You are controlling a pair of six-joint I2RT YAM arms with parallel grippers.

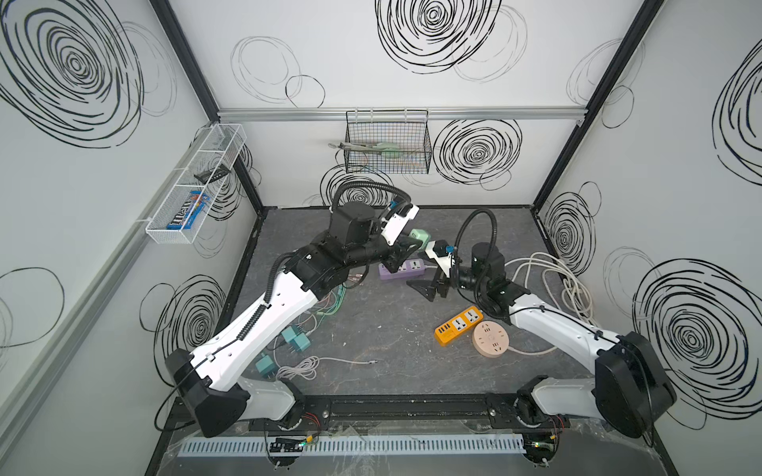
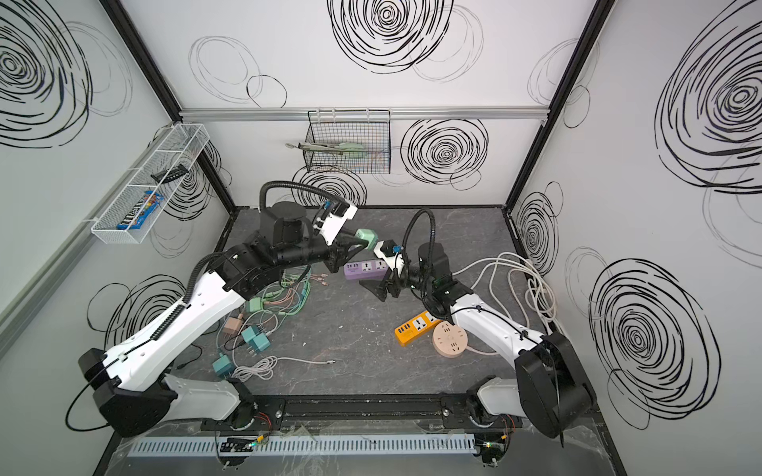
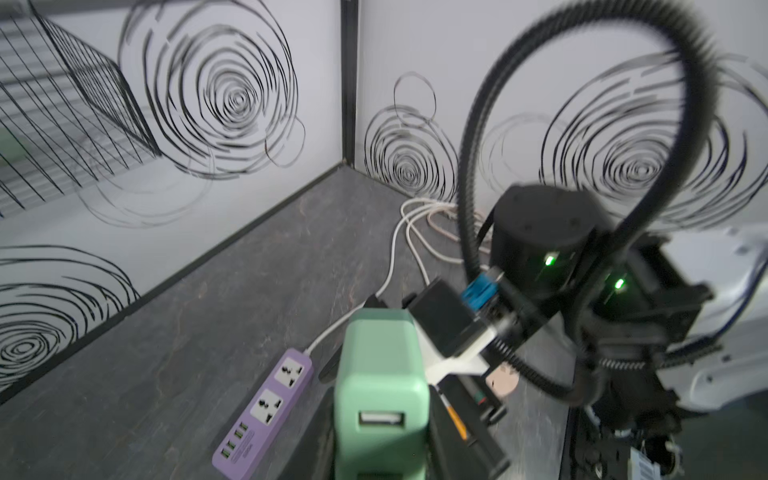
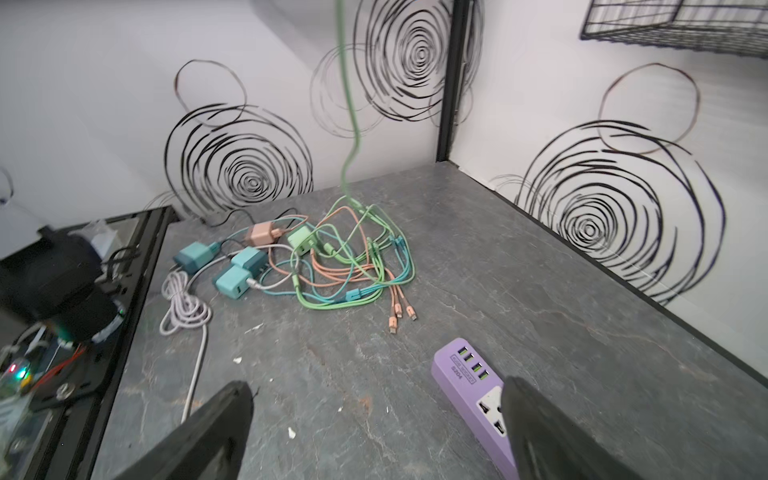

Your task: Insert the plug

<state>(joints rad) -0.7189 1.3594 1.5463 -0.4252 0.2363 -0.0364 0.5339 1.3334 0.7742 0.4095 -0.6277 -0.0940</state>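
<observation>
Left fingers grip charger, right fingers apart — clear of purple strip

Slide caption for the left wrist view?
Left gripper holds a mint-green charger, USB port toward the camera, purple power strip on the table nearby.

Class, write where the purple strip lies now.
In both top views the purple strip lies flat on the table, toward the back middle, between the left pincer, holding a green charger, and the right pincer.
</observation>
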